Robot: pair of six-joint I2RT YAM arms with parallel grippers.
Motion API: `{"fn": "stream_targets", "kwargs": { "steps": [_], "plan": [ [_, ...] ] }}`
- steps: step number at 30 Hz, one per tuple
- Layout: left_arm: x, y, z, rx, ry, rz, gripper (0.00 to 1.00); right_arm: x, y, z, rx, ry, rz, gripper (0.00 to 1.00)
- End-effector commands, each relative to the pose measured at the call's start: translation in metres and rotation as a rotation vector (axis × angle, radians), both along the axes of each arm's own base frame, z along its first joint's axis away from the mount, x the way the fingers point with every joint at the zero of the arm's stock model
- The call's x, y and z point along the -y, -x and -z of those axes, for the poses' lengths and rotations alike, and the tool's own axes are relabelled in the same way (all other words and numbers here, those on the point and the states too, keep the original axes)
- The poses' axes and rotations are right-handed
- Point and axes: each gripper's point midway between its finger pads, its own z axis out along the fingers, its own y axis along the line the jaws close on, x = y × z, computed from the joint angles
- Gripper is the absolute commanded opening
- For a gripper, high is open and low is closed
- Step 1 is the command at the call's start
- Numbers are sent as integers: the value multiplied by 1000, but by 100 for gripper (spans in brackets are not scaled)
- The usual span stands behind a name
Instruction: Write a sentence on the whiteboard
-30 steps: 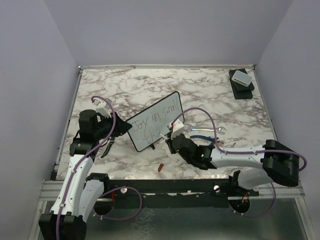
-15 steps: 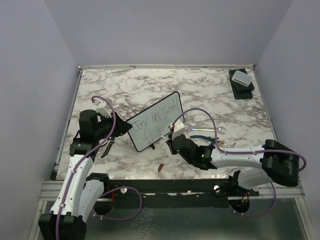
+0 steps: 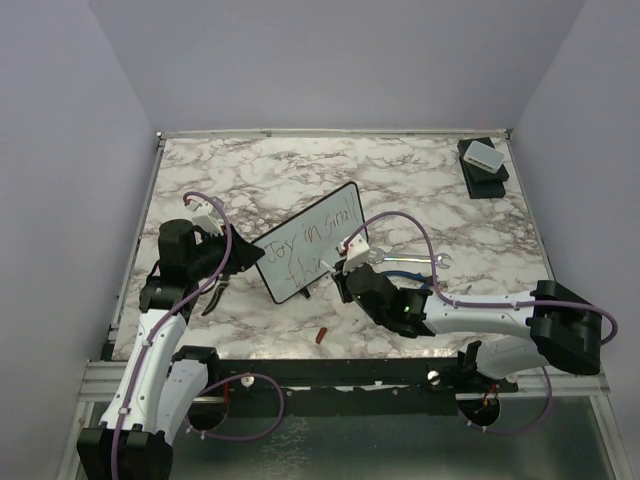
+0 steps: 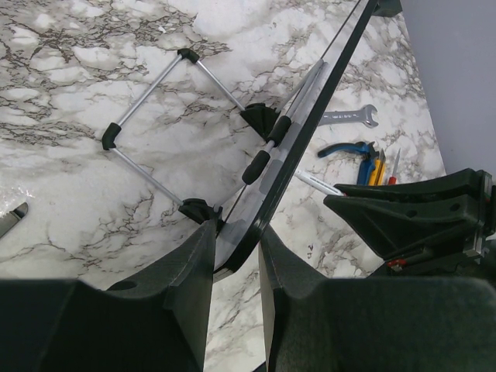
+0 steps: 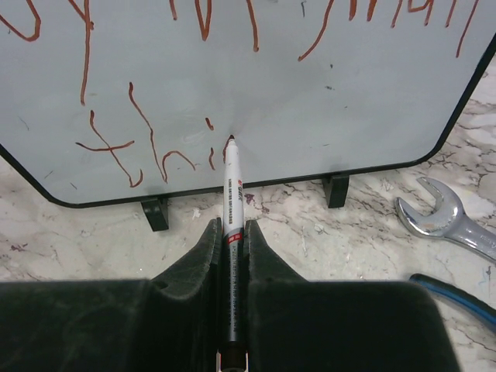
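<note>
On the whiteboard (image 3: 300,282), propped on the desk (image 3: 420,180), the sentence (image 3: 312,236) reads "Joy in small" above an unfinished "thi". The marker (image 5: 232,190) tip has shifted right within the last second, so the next letter is beginning. The right claw (image 5: 230,232) is closed on the marker. The left claw (image 4: 236,242) is clamped on the whiteboard's edge. The marker's print is illegible.

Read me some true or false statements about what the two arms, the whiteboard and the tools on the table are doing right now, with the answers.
1. The right gripper holds a marker with its tip on the whiteboard. True.
2. The left gripper is open, clear of the board. False: it is shut on the board's edge.
3. A wrench lies on the table beside the board. True.
4. The board lies flat on the table. False: it stands tilted, propped by a wire stand.
5. The second line reads "things" in full. False: only roughly "thi" shows.
</note>
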Motion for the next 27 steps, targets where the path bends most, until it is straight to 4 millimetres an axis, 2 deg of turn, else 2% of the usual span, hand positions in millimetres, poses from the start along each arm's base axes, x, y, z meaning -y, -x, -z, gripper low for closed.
{"fn": "stream_targets", "kwargs": {
  "steps": [1, 6, 15, 27],
  "plan": [
    [0, 4, 2, -5, -1, 1, 29, 2, -15, -30, 69, -55, 58, 1],
    [1, 4, 2, -5, -3, 1, 29, 9, -18, -27, 64, -49, 78, 1],
    [1, 4, 1, -3, -2, 1, 29, 10, -12, 3, -12, -26, 70, 1],
    [1, 4, 2, -6, -2, 1, 29, 15, -1, 26, -101, -25, 80, 1]
  ]
}}
